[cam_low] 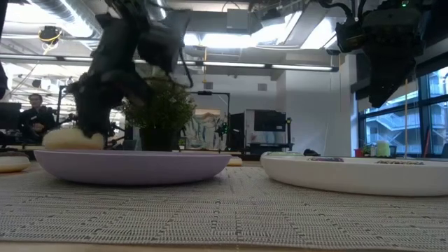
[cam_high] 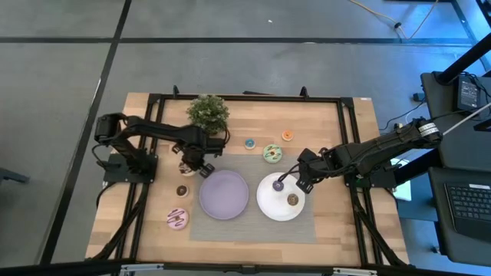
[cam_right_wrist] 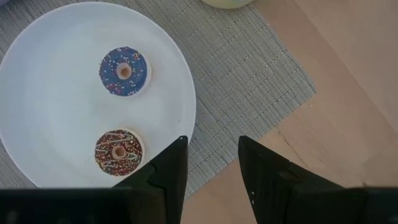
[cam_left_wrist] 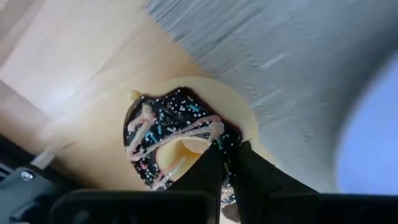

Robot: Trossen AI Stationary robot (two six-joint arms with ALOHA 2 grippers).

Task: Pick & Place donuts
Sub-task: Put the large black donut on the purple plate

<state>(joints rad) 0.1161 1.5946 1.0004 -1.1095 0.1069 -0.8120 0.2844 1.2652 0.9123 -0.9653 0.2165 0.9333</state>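
Wood table (cam_high: 337,134), grey mat (cam_high: 253,230) at centre (office behind). Left claw (cam_left_wrist: 227,165) grips chocolate donut (cam_left_wrist: 171,134), sprinkled, at lilac plate's (cam_high: 224,195) 10 o'clock; right claw (cam_right_wrist: 211,158) open over white plate's (cam_right_wrist: 56,106) edge.

Chocolate donut (cam_left_wrist: 177,140) part-hidden behind left tool (cam_left_wrist: 227,171) fingers.

— Left gripper (cam_high: 186,164)?
— Mine, low near the table's left edge, arm reaching in from that side, wrist bent down. Fingers (cam_left_wrist: 249,177) drawn close, nearly together.
— Right gripper (cam_high: 295,178)?
— Raised, arm stretched in from the table's right edge. Fingers (cam_right_wrist: 165,174) parted, nothing between them.
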